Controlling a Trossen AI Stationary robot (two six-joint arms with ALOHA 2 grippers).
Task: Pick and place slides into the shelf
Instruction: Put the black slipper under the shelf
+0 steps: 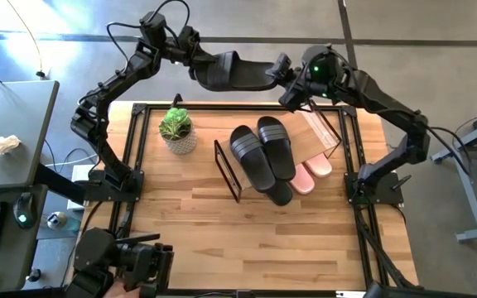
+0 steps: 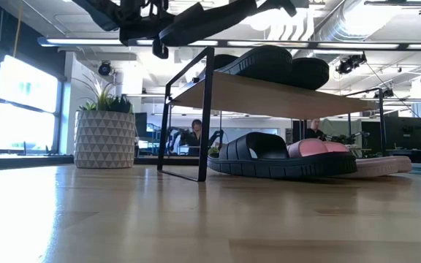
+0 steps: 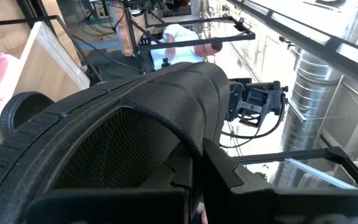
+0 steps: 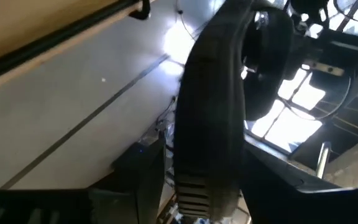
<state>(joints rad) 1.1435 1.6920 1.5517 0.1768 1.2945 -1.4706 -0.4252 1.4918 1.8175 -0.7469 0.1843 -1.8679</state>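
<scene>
Left pincer is clamped on one black ribbed slide midair, right pincer still part open around its other end, beyond the wood-topped black-frame shelf and the potted green plant.

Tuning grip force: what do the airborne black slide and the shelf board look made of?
Black slide, held by left gripper: looks like matte moulded foam or rubber, with a mesh-textured strap lining. Shelf board: pale wood-look panel, visible grain, on a thin black metal frame.

Two dark jointed arms, looping black cables (green light on one wrist).
</scene>
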